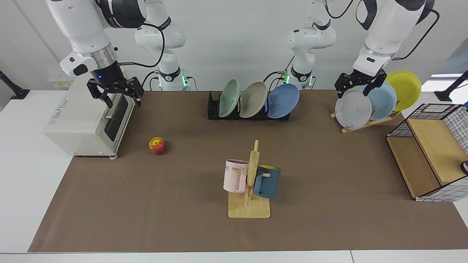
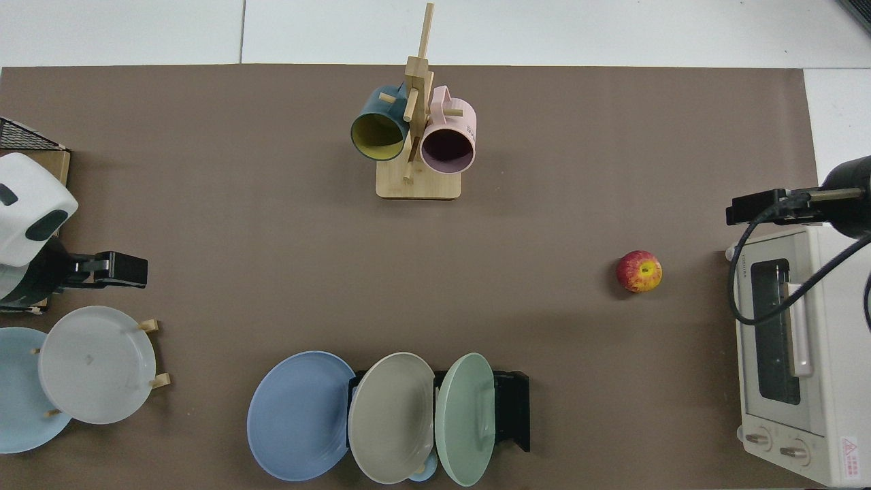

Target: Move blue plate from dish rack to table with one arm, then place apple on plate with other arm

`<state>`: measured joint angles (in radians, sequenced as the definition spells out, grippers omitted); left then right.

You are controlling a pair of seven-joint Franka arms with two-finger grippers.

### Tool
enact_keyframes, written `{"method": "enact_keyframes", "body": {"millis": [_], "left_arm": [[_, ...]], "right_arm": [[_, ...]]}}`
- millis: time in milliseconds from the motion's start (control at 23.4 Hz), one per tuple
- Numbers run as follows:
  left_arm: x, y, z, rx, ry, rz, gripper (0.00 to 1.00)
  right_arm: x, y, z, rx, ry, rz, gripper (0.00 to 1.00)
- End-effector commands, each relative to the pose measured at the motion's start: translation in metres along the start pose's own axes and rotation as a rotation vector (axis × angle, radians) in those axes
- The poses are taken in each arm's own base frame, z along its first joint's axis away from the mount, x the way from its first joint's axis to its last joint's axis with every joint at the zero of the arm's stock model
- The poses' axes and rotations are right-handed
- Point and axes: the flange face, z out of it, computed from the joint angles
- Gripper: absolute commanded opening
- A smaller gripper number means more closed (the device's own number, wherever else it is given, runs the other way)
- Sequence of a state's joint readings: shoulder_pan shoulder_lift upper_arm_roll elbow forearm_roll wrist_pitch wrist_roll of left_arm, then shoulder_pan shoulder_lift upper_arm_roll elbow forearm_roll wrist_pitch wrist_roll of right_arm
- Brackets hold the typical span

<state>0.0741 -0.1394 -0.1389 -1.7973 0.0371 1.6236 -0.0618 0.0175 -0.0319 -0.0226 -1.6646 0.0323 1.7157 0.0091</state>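
The blue plate leans in the end slot of the black dish rack, next to a beige plate and a green plate. On the table's brown mat the red and yellow apple lies by itself, in front of the toaster oven. My right gripper hangs open and holds nothing above the oven's front, up and to the left of the apple. My left gripper hovers open and holds nothing over the wooden rack, well to the right of the blue plate.
A white toaster oven stands at the mat's left edge. A wooden mug tree with a pink and a dark blue mug is mid-table. A slanted wooden rack holds grey, pale blue and yellow plates. A wire and wood shelf is far right.
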Motion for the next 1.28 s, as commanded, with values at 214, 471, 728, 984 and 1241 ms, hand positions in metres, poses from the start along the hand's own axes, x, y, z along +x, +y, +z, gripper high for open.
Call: {"method": "enact_keyframes", "body": {"millis": [214,471,728,984,1241], "left_arm": [[0.0008,0.0012,-0.0051,-0.017,-0.002,0.012,1.00],[0.0022,0.0012,-0.0040,-0.031,0.011,0.008,1.00],[0.0048,0.0030,-0.0047,-0.058,0.042,0.004,1.00],[0.0054,0.0031,-0.0037,-0.058,0.050,0.005,1.00],[0.0031,0.0040,0.0004,-0.055,0.042,0.007,1.00]], "right_arm": [[-0.0048,0.0006,-0.0021,0.000,0.018,0.003,1.00],[-0.0048,0.0006,-0.0021,0.000,0.018,0.003,1.00],[-0.0048,0.0006,-0.0021,0.000,0.018,0.003,1.00],[-0.0048,0.0006,-0.0021,0.000,0.018,0.003,1.00],[-0.0048,0.0006,-0.0021,0.000,0.018,0.003,1.00]]}}
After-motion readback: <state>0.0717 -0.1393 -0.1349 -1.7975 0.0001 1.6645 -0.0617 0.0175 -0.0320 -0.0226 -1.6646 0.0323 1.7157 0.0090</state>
